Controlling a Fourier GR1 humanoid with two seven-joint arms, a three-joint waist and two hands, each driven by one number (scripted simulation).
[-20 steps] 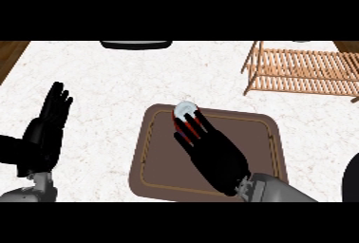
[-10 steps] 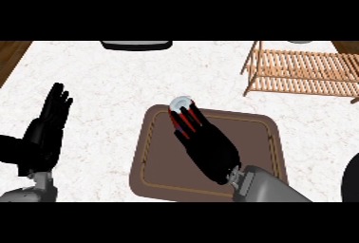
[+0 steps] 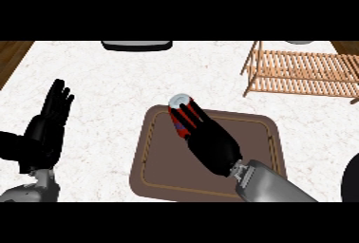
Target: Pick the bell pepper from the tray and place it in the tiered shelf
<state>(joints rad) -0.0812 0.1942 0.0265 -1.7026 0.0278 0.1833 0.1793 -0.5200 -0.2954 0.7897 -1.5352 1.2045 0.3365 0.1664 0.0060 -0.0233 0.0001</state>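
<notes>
My right hand (image 3: pixel 214 144) lies on the red can (image 3: pixel 179 127) at the tray's (image 3: pixel 161 166) far-left corner, fingers seemingly straight across it. Left hand (image 3: pixel 45 128) rests open, view's left.

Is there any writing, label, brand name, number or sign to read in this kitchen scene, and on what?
None: no words, labels, brands, numbers or signs show anywhere. The brown tray, the wooden tiered shelf and the white counter all bear no writing.
</notes>
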